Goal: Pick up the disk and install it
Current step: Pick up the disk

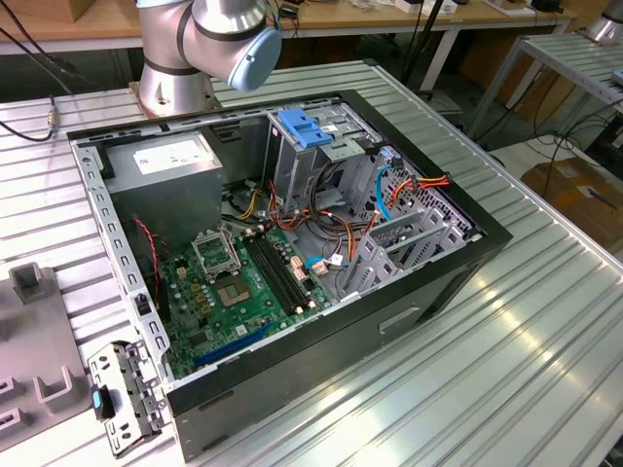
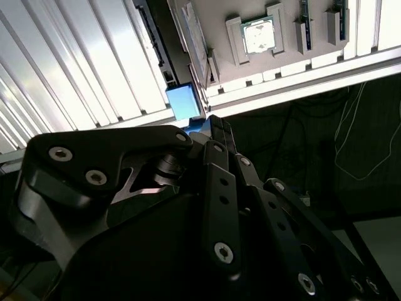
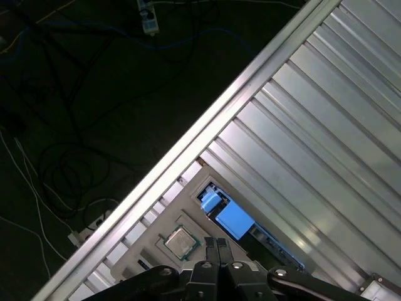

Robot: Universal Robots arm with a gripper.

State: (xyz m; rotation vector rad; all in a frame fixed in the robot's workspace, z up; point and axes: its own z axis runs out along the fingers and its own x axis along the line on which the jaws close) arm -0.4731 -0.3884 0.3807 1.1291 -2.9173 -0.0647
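In both wrist views my gripper hangs over the edge of the ribbed aluminium table, its black fingers pressed together with nothing between them. Just beyond the fingertips a blue plastic piece sits at the end of a thin flat part standing on edge in a grey fixture; this looks like the disk with its blue rail, seen edge-on. The fingers are above it and apart from it. The open computer case lies on the table in the exterior view.
A processor chip rests in the grey fixture tray beside the disk. Inside the case are the motherboard, a grey power-supply box and a metal drive cage topped by a blue bracket. A metal bracket lies by the case.
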